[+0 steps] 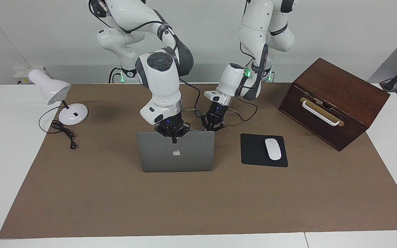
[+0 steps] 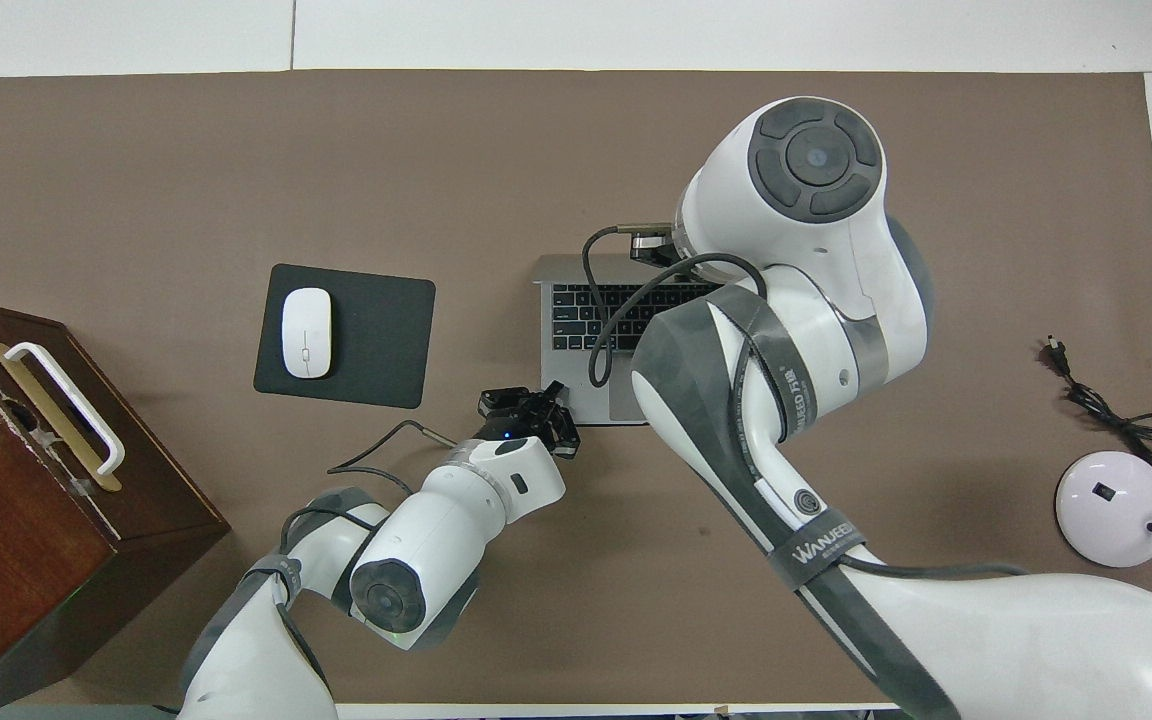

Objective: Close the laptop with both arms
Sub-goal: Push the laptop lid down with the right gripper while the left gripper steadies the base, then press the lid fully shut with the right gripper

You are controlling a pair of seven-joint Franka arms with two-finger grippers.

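Item: laptop [image 1: 176,153], thin silver-grey metal, logo on lid; stands open mid-counter [image 1: 198,203], lid about upright, keyboard toward the robots.

Handling, judged: rigid, smooth, slippery; hinge stiff, screen fragile. Press the lid's top edge; steady the base at a corner.

Right pincer [image 1: 174,138]: fingertips together, holding nothing, on the lid's top edge.

Left pincer [image 1: 213,126]: fingertips together, holding nothing, at the base corner nearest the mouse pad [image 1: 263,150].

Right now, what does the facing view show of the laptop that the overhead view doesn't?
Facing only: the laptop lid's outer face with its logo, and the shut right gripper at the lid's top edge. Overhead only: the keyboard, partly under the right arm. Both: the shut left gripper at the base's corner toward the mouse pad, and the lid not yet down.
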